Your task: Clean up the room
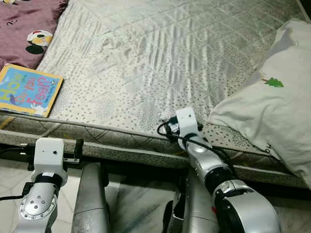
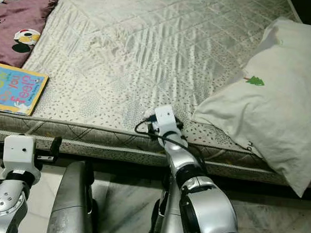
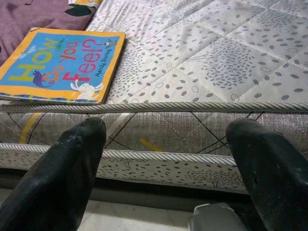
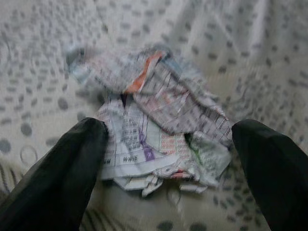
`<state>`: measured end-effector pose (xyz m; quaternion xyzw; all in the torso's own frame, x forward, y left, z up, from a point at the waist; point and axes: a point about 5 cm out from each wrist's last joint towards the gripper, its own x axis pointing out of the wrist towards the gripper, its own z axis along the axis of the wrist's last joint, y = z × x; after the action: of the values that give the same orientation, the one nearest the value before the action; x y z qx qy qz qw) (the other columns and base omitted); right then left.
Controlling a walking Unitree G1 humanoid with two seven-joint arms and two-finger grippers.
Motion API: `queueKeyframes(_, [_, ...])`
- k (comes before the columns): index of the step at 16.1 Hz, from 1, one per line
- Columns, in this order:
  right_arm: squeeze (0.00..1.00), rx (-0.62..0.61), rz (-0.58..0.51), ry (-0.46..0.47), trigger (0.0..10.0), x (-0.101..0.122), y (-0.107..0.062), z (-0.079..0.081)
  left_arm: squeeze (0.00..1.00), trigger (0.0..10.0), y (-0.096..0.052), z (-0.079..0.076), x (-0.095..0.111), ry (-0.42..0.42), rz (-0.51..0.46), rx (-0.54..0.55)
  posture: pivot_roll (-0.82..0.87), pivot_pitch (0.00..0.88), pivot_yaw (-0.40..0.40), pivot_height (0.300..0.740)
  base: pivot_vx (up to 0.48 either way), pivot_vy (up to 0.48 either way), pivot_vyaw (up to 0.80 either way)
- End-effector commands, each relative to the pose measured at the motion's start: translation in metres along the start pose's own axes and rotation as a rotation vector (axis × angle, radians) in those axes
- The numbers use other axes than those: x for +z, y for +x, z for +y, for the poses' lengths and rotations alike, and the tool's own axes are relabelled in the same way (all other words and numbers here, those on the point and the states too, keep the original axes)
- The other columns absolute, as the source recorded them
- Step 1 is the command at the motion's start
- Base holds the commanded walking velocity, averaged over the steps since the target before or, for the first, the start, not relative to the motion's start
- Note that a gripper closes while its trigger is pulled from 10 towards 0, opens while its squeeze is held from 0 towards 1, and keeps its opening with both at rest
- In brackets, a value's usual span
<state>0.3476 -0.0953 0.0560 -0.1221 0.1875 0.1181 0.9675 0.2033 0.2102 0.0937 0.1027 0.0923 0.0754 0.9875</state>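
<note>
Now, with the right gripper (image 4: 166, 139) spread wide around the crumpled paper (image 4: 154, 120) on the mattress (image 1: 164, 53), lower fully before closing (thin bedding snags easily); left gripper (image 3: 166, 144) also wide

"How Do You Feel?" on book (image 3: 60, 65)

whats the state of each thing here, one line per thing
crumpled paper: balled up, lying on the mattress between the open fingers of the right gripper
book: closed, flat at the mattress edge, cover up
pillow: lying on the mattress, overhanging its edge
blanket: spread on the mattress, beyond the book
left gripper: open, holding nothing, level with the mattress side
mattress: bare, surface wrinkled
</note>
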Motion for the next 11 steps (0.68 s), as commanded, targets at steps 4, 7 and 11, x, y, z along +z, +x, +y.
queueKeyframes(4, [0.0, 0.033, 0.109, 0.09, 0.0, -0.0216, -0.0033, 0.0084, 0.0, 10.0, 0.0011, -0.0026, 0.0027, -0.003, -0.01, -0.006, 0.23, 0.182, -0.062, 0.543, 0.0, 0.0, 0.0])
queueKeyframes(7, [0.0, 0.041, 0.106, 0.114, 0.0, -0.02, -0.0028, 0.01, 0.0, 10.0, 0.0038, -0.0022, 0.004, -0.006, -0.014, -0.005, 0.23, 0.175, -0.064, 0.543, 0.0, 0.0, 0.0])
queueKeyframes(11, [0.0, 0.039, 0.093, 0.134, 0.0, -0.017, -0.0021, 0.01, 0.0, 10.0, 0.0056, -0.0044, 0.0058, -0.012, -0.02, -0.007, 0.23, 0.173, -0.061, 0.543, 0.0, 0.0, 0.0])
